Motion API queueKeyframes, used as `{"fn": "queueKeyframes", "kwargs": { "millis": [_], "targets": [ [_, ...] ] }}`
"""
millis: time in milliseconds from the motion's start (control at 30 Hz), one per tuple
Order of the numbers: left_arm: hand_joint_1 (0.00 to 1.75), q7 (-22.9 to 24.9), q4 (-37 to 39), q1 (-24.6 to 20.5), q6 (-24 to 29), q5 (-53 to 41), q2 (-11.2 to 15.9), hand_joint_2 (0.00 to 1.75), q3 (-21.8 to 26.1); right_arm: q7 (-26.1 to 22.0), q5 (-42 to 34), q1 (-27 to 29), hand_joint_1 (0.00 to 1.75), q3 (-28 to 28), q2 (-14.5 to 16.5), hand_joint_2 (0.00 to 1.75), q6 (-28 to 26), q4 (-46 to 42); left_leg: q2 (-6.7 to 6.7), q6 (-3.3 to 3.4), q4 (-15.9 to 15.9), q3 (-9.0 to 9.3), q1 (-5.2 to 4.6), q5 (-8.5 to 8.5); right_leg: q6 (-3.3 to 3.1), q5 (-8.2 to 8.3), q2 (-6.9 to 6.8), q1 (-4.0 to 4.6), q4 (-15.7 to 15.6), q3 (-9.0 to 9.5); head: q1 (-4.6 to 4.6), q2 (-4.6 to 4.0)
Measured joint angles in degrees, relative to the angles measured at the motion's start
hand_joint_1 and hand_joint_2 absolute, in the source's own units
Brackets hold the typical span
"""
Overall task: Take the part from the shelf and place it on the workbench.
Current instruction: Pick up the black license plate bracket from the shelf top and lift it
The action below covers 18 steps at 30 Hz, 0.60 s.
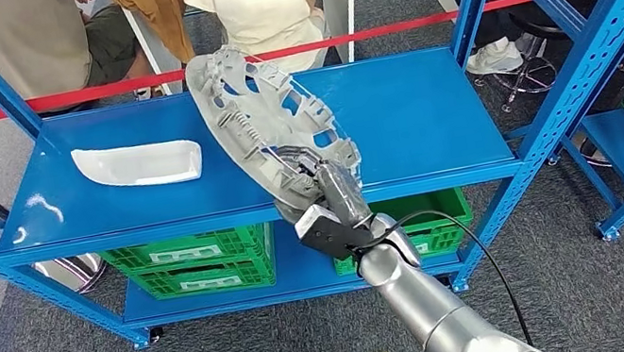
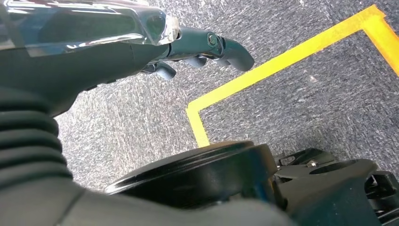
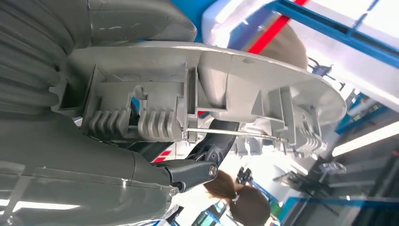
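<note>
Right robot hand (image 1: 323, 195) grips the grey part (image 1: 264, 112), lifted tilted above the blue shelf (image 1: 432, 117).
The right wrist view shows the part's ribbed underside (image 3: 155, 101); the left robot hand (image 2: 207, 47) hangs with fingers loosely curled, holding nothing, over taped floor (image 2: 282, 61).

Right hand (image 1: 328, 194) clasped around a load; left hand (image 2: 197, 47) hanging, fingers curled.

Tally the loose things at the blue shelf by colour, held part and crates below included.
Grey: 1, the round part held by the right hand
White: 1, the cover on the shelf
Green: 3, crates on the lower level
Total: 5
</note>
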Motion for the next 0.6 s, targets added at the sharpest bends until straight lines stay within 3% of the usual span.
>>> {"fn": "queueKeyframes", "kwargs": {
  "millis": [233,500,600],
  "targets": [
    [0.00,-0.1,0.0,0.0,0.0,0.3,0.2,0.00,0.0,-0.3,-15.7,2.7,1.75,3.3,-2.6,1.75,9.9,-7.7,0.02,-0.02,0.0,0.00,0.00,-0.03,0.00,0.00,0.03,0.00,0.0,-0.01,0.01,0.00],
    [0.00,-0.1,0.0,0.0,-0.1,0.4,0.3,0.00,0.0,-0.3,-18.1,4.2,1.75,5.0,-4.1,1.75,12.7,-11.7,0.01,-0.02,0.0,-0.01,0.00,-0.04,0.00,-0.01,0.01,0.01,0.0,0.00,0.00,0.00],
    [0.00,-0.1,0.0,0.1,-1.3,1.2,0.3,0.00,0.1,-0.3,-26.3,5.2,1.75,5.1,-4.8,1.75,20.9,-13.9,0.01,-0.02,0.0,-0.02,0.00,-0.04,0.00,-0.01,0.01,0.01,0.0,-0.01,0.00,0.00]
  ]
}}
